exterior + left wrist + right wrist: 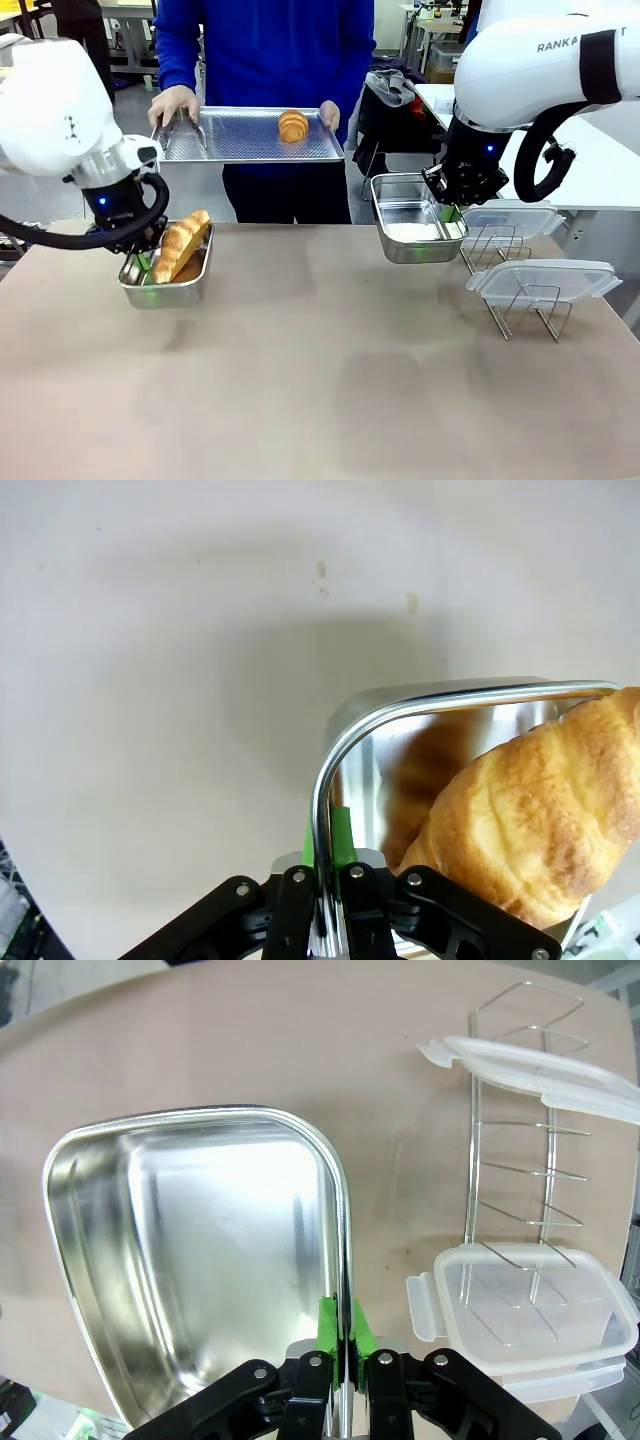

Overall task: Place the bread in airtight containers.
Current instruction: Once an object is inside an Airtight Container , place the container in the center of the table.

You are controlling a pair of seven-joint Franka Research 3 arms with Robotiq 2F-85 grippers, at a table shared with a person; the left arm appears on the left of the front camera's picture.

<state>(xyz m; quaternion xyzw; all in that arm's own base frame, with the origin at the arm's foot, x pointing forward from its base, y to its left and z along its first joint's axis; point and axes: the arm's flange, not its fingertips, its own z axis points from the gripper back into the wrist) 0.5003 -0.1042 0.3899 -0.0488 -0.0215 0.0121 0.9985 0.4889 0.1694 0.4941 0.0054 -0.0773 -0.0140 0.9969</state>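
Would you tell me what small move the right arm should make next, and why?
Probably raise the empty container nearer the tray: the right gripper pinches its rim, and a croissant lies on the tray.

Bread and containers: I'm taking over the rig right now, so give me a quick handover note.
Left gripper: shut on the rim of the left container, one croissant inside.
Right gripper: shut on the rim of the right container, empty.
Second croissant: on the tray the person holds.
Both lids: off, on the wire rack.
To do: second croissant in, lids on.
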